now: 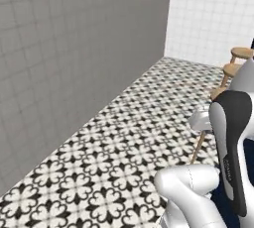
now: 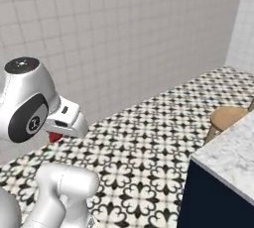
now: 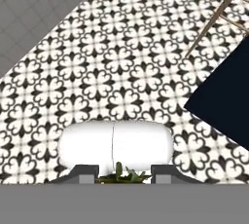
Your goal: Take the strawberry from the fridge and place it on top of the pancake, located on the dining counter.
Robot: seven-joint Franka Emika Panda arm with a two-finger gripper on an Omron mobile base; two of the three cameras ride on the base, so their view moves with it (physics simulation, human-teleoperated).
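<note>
You had the gripper [image 3: 118, 173] closed on the strawberry [image 3: 120, 176], of which the hand view gave you little more than green leaves poking up between the two dark finger tips; the fruit's body was cut off at the bottom. From the right base view a small patch of the red fruit peeked out under the white hand, above the patterned floor [image 2: 149, 142]. The dining counter [image 2: 229, 152] showed just one marble corner, with a wooden stool [image 2: 227, 117] partly hidden behind it.
</note>
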